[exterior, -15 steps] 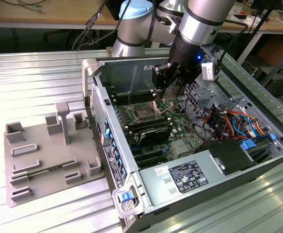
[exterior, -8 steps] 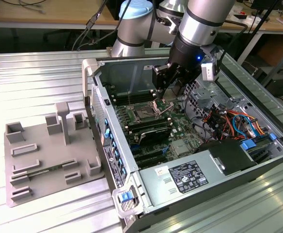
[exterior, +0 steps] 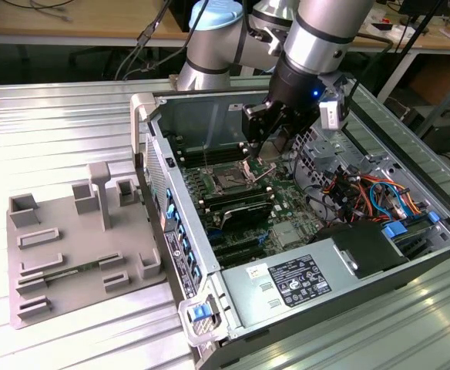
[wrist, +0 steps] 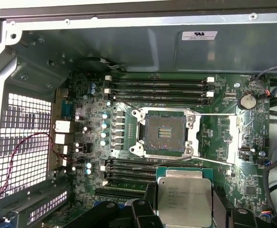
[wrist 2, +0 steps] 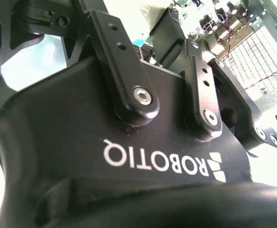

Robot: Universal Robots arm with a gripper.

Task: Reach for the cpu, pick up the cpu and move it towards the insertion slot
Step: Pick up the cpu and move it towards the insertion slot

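Note:
My gripper (exterior: 265, 146) hangs inside the open computer case, over the motherboard. In the first wrist view the cpu (wrist: 184, 195), a flat square chip with a dull silver top on a green edge, sits between the dark fingers (wrist: 150, 202), and the gripper is shut on it. The insertion slot (wrist: 166, 132) lies just beyond the chip: a square socket with a dark centre, a shiny metal frame and its bracket swung open. The exterior view shows the slot (exterior: 229, 179) a little to the left of and below the gripper. The gripper's black body (wrist 2: 129, 142) fills most of the second wrist view.
Long black memory slots (wrist: 157, 85) run on both sides of the socket. A grey power supply (exterior: 294, 281) and coloured cables (exterior: 371, 193) occupy the case's near and right parts. A grey fixture plate (exterior: 78, 247) lies on the table to the exterior view's left.

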